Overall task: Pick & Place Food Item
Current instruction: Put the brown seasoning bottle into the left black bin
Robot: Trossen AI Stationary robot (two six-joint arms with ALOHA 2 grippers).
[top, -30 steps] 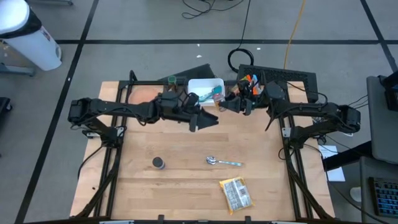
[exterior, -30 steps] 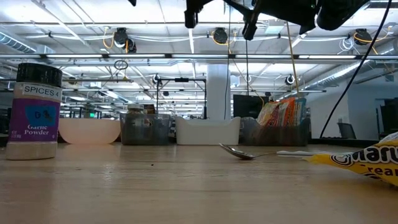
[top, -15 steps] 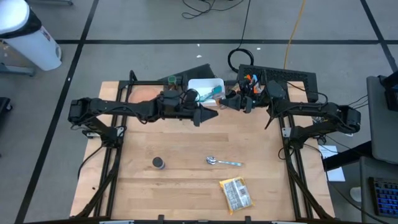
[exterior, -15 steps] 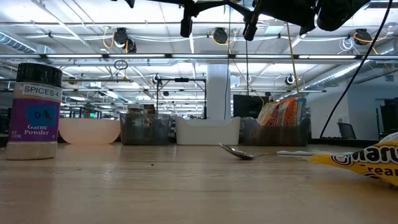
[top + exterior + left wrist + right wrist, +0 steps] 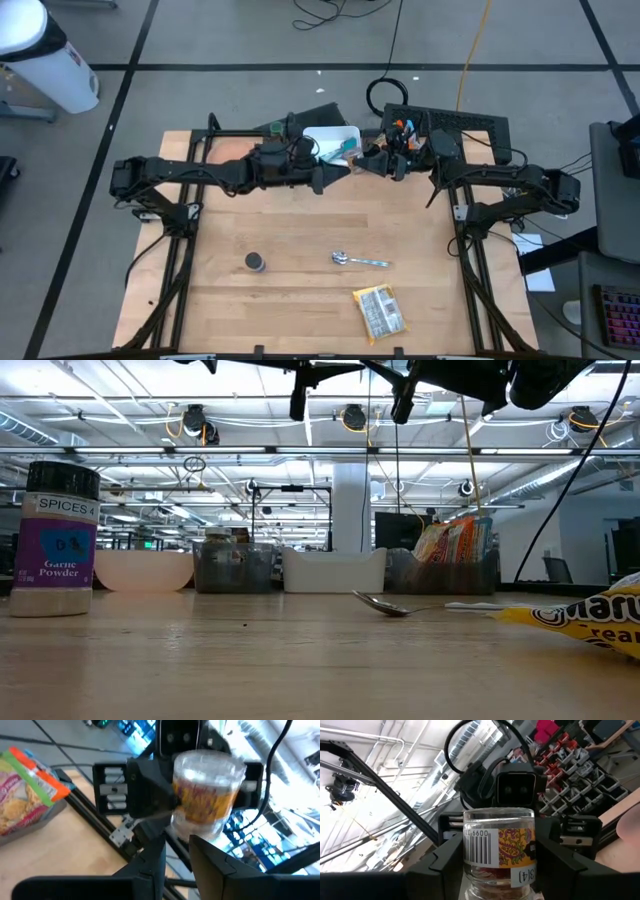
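Glass or clear plastic, can't say which, but the jar with the yellow and red label is the food item here. It's up in the air over the back of the tabletop, just in front of the white bin. The right gripper has its fingers clamped on either side of the jar, and its own wrist view shows that plainly.

The left gripper is nose to nose with it, so this looks to me like a handover mid-air. In the left wrist view the jar sits right at the left's fingertips, but I can't tell whether they've actually closed on it or are just short of it.

That's where it could go wrong:

- If the right lets go before the left has a real hold, the jar drops to the wood and could roll or crack.
- A smooth round wall gives little to bite on, so a hold only at the tips or off centre could let it slip or swing.
- If both clamp and then pull apart, the jar could get yanked or twisted out of one side.
- The two wrists are very close, so a small misalignment could knock them together.

The spoon, the snack packet and the spice jar lie well apart toward the front — no trouble from them.
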